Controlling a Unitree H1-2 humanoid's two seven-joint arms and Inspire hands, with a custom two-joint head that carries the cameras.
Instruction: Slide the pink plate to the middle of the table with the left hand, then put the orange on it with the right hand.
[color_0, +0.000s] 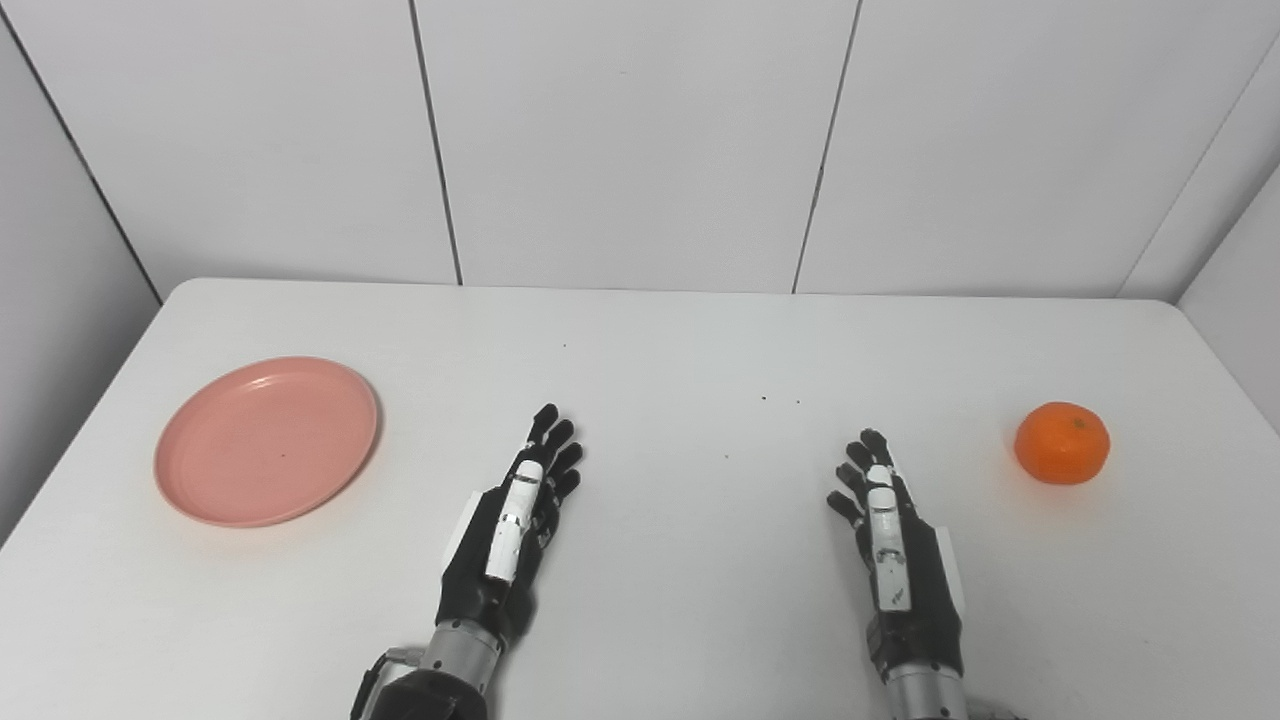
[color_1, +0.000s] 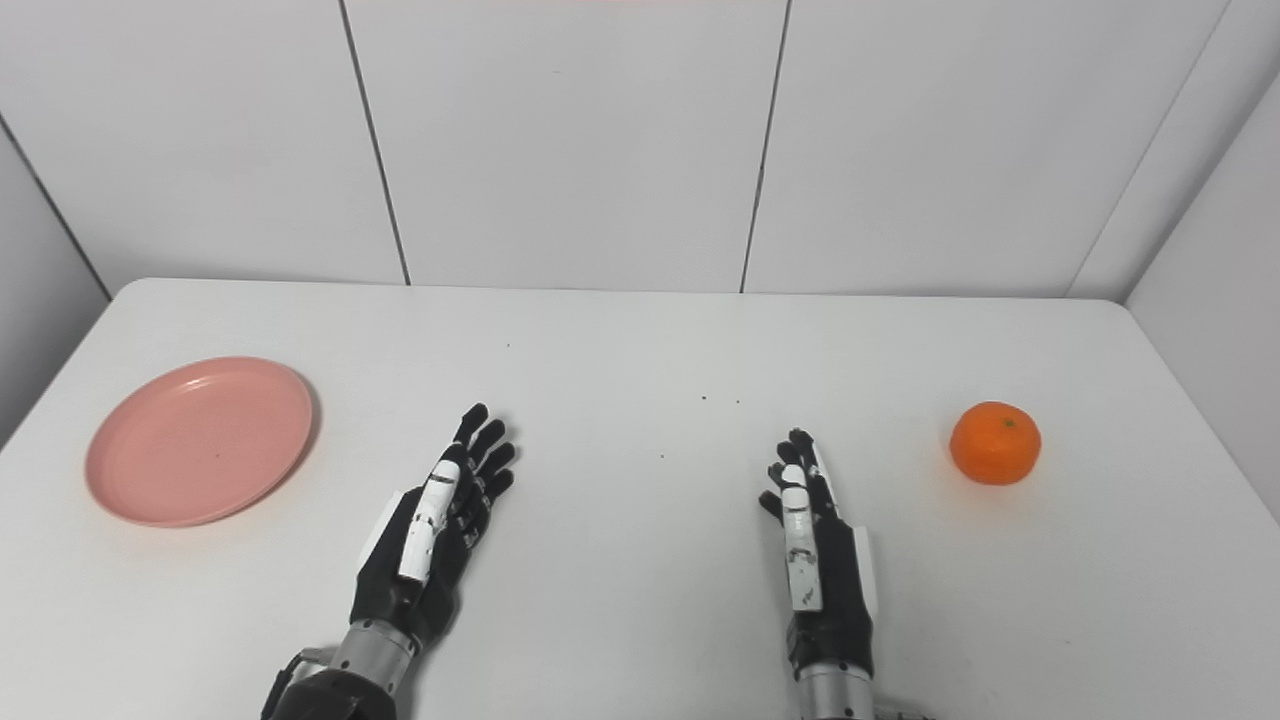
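A round pink plate (color_0: 266, 440) lies flat on the white table (color_0: 680, 340) at the left side, with nothing on it. An orange (color_0: 1062, 443) rests on the table at the far right. My left hand (color_0: 512, 525) hovers low over the near middle, fingers stretched out and open, well to the right of the plate. My right hand (color_0: 893, 540) is held the same way, open and holding nothing, a good way left of the orange. Neither hand touches anything.
White wall panels (color_0: 640, 140) stand close behind the table and along both sides. A few small dark specks (color_0: 780, 401) mark the tabletop near its middle.
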